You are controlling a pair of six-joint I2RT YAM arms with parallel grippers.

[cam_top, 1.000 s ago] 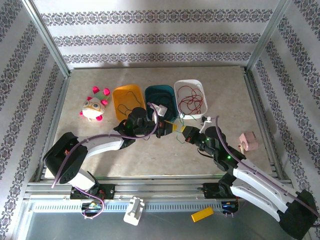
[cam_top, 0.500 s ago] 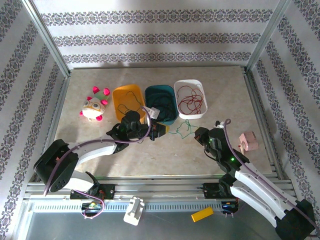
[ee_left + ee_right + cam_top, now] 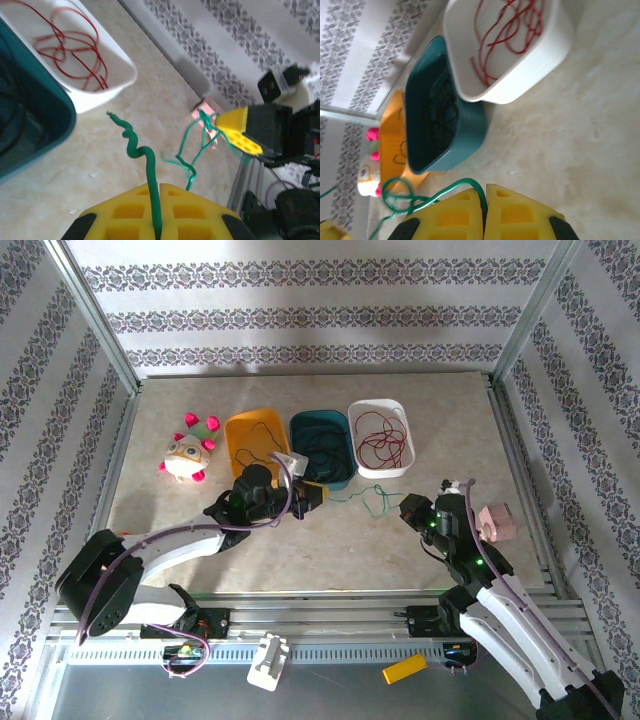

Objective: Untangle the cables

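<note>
The left gripper is closed, its two yellow fingers pressed together with the green cable pinched in the seam between them. A short curly end of that cable sticks out past the fingers and points toward the white tray. A second stretch leads off toward the right gripper, where it bunches into a small tangle at the yellow fingertips.

The right gripper is closed too. Its wrist view shows the green strand running into the slit between the fingers, with loose loops hanging off to one side.

From above, the two grippers sit apart over the middle of the table, left one near the front of the teal tray, right one nearer the pink block. The green cable spans the gap between them in a slack, wavy line (not pulled straight).

Behind them three trays stand side by side, their sides touching or nearly so. The white tray on the right holds the red cable in loose loops. The teal tray in the middle holds the black cable, coiled up. The orange tray on the left has a thin dark strand lying in it; its colour is hard to tell. A plush toy with pink feet lies just left of the orange tray.
</note>
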